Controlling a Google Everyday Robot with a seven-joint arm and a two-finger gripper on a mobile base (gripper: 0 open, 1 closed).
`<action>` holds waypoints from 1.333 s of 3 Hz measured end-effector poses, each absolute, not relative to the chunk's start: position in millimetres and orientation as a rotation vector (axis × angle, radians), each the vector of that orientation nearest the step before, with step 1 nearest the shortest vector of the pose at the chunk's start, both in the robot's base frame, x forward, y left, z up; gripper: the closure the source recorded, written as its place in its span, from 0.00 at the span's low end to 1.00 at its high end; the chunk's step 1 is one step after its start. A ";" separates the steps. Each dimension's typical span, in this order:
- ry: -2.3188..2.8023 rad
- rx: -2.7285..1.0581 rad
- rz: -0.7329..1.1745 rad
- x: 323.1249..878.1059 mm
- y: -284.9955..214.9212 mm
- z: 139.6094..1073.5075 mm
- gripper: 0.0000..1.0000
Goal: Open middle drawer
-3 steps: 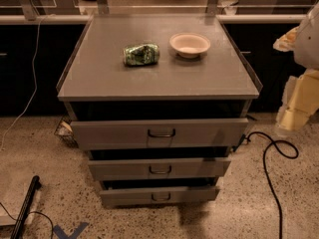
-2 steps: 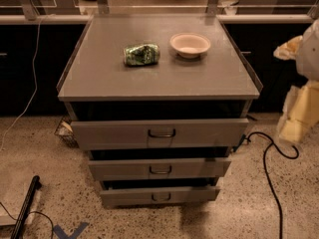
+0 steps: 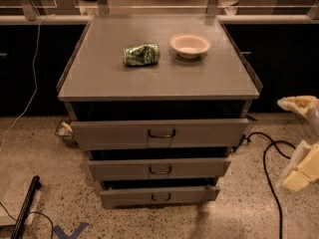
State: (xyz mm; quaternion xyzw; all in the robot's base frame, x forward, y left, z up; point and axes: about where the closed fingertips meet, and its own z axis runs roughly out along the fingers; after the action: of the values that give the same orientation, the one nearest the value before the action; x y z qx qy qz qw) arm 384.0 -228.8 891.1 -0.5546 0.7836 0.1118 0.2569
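Middle drawer [image 3: 199, 168] sits slightly pulled out, well apart from the claw [image 3: 300, 172] at right; claw is open.

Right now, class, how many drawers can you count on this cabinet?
3, stacked: top drawer, middle drawer beneath, bottom drawer lowest. None seems hidden. The gripper is at the right edge.

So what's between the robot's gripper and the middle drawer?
In the camera view, just a black cable on the floor separates the gripper, far right, from the middle drawer.
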 end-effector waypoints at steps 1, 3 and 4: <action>2.043 -1.464 0.407 388.2 -224.3 863.2 0.00; 2.056 -1.479 0.472 396.7 -204.8 818.1 0.00; 2.082 -1.463 0.521 394.7 -190.7 774.6 0.00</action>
State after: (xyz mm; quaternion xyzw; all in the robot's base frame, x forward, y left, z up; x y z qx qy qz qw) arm 394.7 -190.7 774.6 -0.5424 0.7721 0.1932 0.2688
